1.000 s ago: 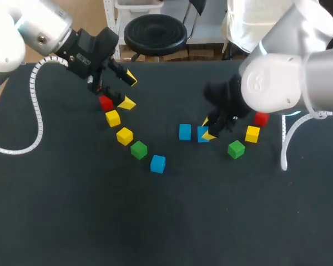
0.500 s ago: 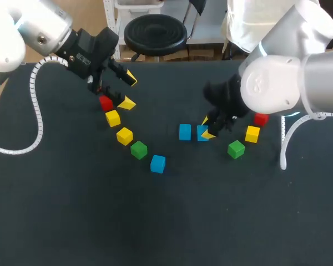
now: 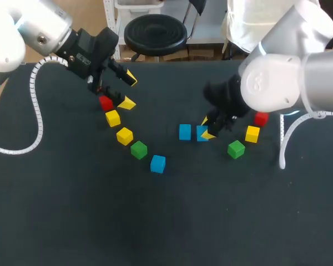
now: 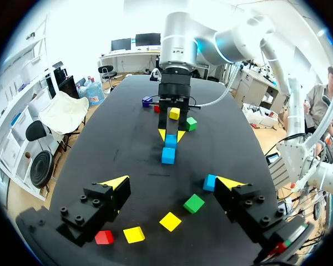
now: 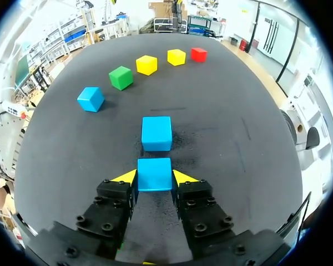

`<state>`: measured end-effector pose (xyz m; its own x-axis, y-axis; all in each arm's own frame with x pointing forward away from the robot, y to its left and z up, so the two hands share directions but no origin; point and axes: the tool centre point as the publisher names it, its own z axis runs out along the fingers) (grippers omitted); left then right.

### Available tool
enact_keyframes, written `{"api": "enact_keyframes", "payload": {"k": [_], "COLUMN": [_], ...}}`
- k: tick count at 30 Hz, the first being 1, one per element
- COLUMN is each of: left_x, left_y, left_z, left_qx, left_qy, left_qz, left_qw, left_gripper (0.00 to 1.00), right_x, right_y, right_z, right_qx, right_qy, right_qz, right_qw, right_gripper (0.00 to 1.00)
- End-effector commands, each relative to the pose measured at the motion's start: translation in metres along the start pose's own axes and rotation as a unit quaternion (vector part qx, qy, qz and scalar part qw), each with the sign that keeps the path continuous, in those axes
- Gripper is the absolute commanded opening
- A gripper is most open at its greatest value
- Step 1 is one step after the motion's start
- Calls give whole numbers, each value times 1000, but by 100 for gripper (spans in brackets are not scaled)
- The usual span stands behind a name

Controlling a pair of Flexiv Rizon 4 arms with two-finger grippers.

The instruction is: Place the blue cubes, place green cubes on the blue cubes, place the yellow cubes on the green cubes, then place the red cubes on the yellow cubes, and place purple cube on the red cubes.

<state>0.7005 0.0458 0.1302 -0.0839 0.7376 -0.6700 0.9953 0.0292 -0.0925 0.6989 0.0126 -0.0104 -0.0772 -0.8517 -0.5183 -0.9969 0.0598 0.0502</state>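
**Blue base row begun; nothing stacked**

Right gripper point(image 5: 154, 177) clamps a blue cube point(image 5: 154, 170) near the middle of the table point(image 3: 155, 221), just beside a second blue cube point(image 5: 156, 133). Left gripper point(image 4: 172, 182) hangs wide open toward the far left corner. Every remaining layer is judged outstanding.

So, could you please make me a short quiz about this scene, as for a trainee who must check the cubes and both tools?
1. True or false: the left tool is shut on something.
2. The right tool is shut on a cube of which colour? A green, B blue, C yellow.
3. In the right wrist view, what lies just ahead of that cube?
Key: 1 false; 2 B; 3 a second blue cube.
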Motion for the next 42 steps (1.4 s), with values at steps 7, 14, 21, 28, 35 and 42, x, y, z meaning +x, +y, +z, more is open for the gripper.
{"api": "enact_keyframes", "payload": {"k": [7, 14, 21, 28, 35, 42], "left_x": [0, 0, 0, 0, 0, 0], "left_y": [0, 0, 0, 0, 0, 0], "left_z": [0, 0, 0, 0, 0, 0], "left_qx": [0, 0, 0, 0, 0, 0], "left_qy": [1, 1, 1, 1, 1, 1], "left_qz": [0, 0, 0, 0, 0, 0], "left_qw": [1000, 1000, 1000, 1000, 1000, 1000], "left_gripper": [100, 100, 100, 100, 100, 100], "right_x": [-3, -1, -2, 0, 1, 1], "right_y": [-5, -2, -3, -3, -3, -1], "right_z": [-1, 3, 4, 3, -2, -8], "right_qx": [4, 0, -4, -7, -9, -5], "right_qy": [1, 1, 2, 3, 4, 3], "right_qz": [-8, -5, -5, -3, -7, -13], "right_qw": [1000, 1000, 1000, 1000, 1000, 1000], "right_gripper": [0, 0, 0, 47, 100, 100]}}
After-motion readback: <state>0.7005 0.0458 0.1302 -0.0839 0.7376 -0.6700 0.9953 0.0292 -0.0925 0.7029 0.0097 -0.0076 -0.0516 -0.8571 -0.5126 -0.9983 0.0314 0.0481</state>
